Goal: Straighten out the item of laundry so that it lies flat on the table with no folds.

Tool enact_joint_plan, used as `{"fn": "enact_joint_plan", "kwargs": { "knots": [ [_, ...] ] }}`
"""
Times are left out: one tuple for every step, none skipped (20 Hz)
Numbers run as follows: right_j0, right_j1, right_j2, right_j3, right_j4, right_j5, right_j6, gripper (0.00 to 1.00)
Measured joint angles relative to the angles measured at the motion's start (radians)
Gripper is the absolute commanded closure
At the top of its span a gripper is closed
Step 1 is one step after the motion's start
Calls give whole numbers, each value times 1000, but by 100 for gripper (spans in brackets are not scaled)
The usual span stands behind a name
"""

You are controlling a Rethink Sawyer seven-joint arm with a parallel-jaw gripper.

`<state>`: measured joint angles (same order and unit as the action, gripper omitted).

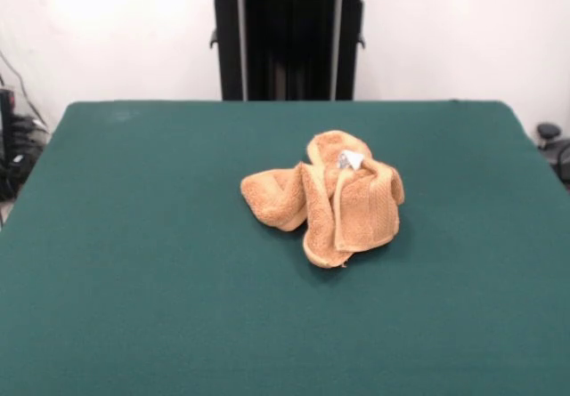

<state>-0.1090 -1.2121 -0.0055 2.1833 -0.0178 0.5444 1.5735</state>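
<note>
The orange-tan terry towel [325, 200] lies crumpled in a heap near the middle of the dark green table [134, 236], slightly right of centre. Its layers are folded over each other, with a ribbed hem band running down the front right part. A small white tag [349, 159] shows near the top of the heap. The gripper's fingertips just show at the picture's top edge; the black pedestal [289, 44] stands at the table's far side.
The pedestal's red and black base top shows at the picture's upper edge. Cables and dark equipment [13, 138] sit beyond the table's left edge, and a dark object [552, 142] beyond the right edge.
</note>
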Motion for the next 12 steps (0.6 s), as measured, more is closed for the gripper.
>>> {"fn": "enact_joint_plan", "kwargs": {
  "knots": [
    [-7, 4, 0, 0, -8, -8, 0, 0],
    [-12, 7, 0, 0, -16, -17, 0, 0],
    [-17, 11, 0, 0, -22, -26, 0, 0],
    [-25, 18, 0, 0, -29, -40, 0, 0],
    [-33, 24, 0, 0, -35, -52, 0, 0],
    [-37, 27, 0, 0, -38, -58, 0, 0],
    [-44, 30, 0, 0, -43, -66, 0, 0],
    [-51, 35, 0, 0, -49, -74, 0, 0],
    [-57, 41, 0, 0, -55, -81, 0, 0],
    [-64, 48, 0, 0, -59, -87, 0, 0],
    [-70, 55, 1, 0, -63, -92, 0, 0],
    [-76, 62, 1, -1, -66, -97, 0, 0]
  ]
}}
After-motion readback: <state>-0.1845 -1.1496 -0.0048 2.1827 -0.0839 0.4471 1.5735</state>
